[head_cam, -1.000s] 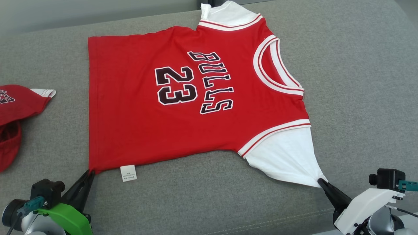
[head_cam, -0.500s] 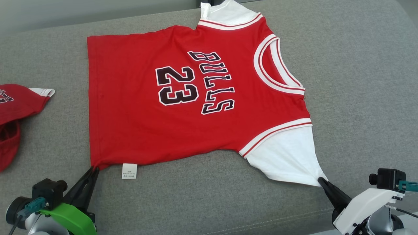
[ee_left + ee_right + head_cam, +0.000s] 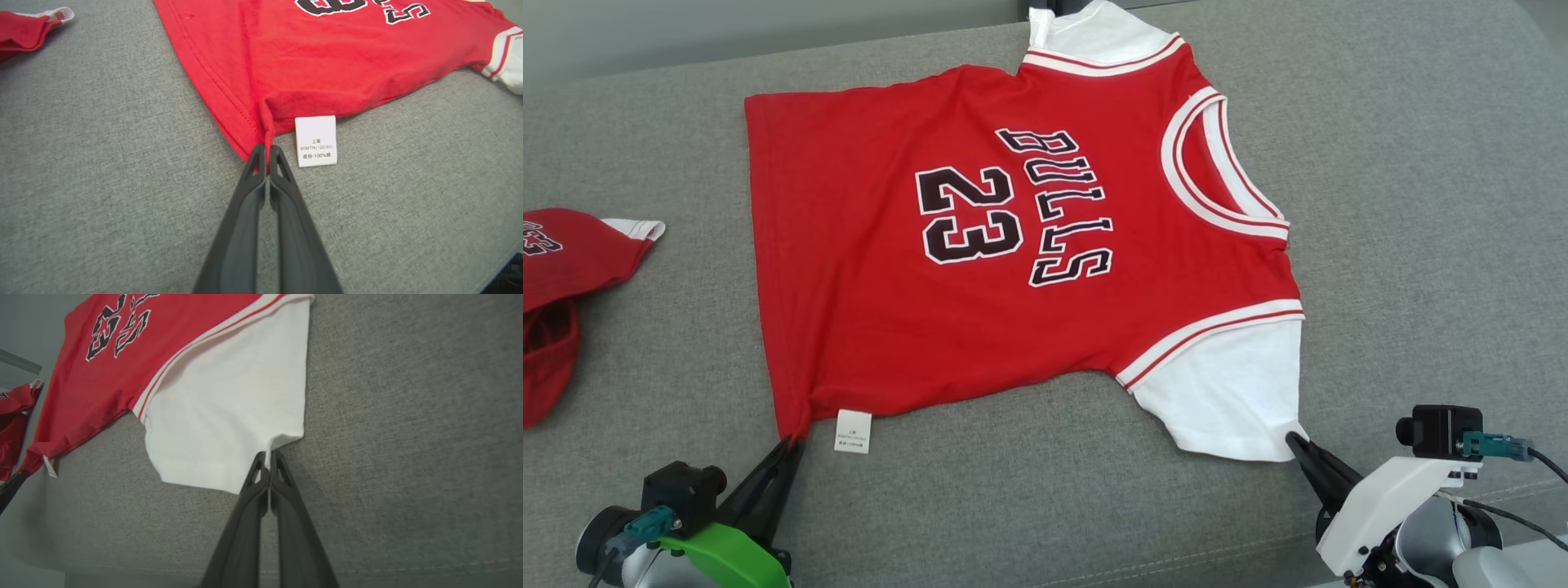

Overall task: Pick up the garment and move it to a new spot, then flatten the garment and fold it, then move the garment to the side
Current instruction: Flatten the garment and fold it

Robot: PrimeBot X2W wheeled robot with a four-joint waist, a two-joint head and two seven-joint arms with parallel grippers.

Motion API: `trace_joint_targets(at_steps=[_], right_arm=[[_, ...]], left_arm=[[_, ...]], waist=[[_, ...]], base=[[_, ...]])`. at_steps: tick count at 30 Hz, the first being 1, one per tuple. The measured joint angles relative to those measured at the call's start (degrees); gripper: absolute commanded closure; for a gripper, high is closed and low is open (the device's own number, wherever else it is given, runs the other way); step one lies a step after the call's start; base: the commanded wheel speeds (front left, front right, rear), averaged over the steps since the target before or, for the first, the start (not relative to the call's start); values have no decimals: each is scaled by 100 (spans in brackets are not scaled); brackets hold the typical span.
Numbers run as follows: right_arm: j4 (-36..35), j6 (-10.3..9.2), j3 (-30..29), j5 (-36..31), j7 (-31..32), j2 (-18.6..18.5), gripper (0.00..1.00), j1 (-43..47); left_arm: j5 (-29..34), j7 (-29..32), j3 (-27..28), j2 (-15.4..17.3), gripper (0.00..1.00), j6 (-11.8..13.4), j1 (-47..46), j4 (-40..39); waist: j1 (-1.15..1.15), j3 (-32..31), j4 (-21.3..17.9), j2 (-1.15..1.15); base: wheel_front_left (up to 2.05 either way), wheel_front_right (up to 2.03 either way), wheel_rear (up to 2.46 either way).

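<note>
On the grey cushion (image 3: pixel 1421 204), the red jersey (image 3: pixel 866 310) lies spread nearly flat; flattening seems under way, with folding and setting aside yet to come. Low at the jersey's near edge, the right tool (image 3: pixel 1294 439) clamps a corner of the white sleeve (image 3: pixel 1225 392), and the left tool (image 3: pixel 790 443) pinches the hem beside the care label (image 3: pixel 853 430).

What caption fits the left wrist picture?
Left gripper pinches a corner of the red shirt, beside its white tag.

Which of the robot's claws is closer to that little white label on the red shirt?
Left. The left gripper pinches the shirt hem right beside the label; the right gripper holds the white sleeve, far across.
</note>
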Motion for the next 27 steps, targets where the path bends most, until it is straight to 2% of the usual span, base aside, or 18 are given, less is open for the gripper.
trace_joint_targets(at_steps=[4,7,8,9,10,11,12,13,23,27], right_arm=[[175,-2,66,-152,-31,-13,100,-30],[268,-1,130,-208,-32,-11,100,-30],[300,-2,129,-227,-33,-16,97,-32],[327,-3,130,-246,-43,-19,90,-34],[356,-3,130,-268,-75,-19,76,-41],[399,-3,136,-294,-100,-19,64,-64],[422,-4,145,-318,-104,-20,40,-99],[416,-4,144,-352,-158,-19,0,-124],[453,-76,119,-691,-415,-131,0,-172],[428,-208,3,-968,-659,-309,0,-182]], left_arm=[[10,53,-77,-34,93,-1,-19,33],[10,57,-67,-34,74,0,-20,77],[10,57,-66,-34,66,1,-20,99],[9,58,-59,-34,56,21,-20,119],[9,58,-45,-34,42,46,-20,140],[9,57,-32,-33,13,64,-19,164],[9,57,-16,-32,2,68,-19,175],[9,58,-3,-31,0,68,-19,172],[-20,105,105,-32,0,167,-19,322],[-107,98,248,-35,0,281,-14,359]], waist=[[0,-22,38,0],[0,-38,50,0],[0,-43,51,0],[0,-49,50,0],[0,-55,49,0],[0,-67,46,0],[0,-81,41,0],[0,-93,34,0],[0,-152,5,0],[0,-186,-7,0]], base=[[0,0,0],[0,0,0],[0,0,0],[0,0,0],[0,0,0],[0,0,0],[0,0,0],[0,0,0],[0,0,0],[0,0,0]])
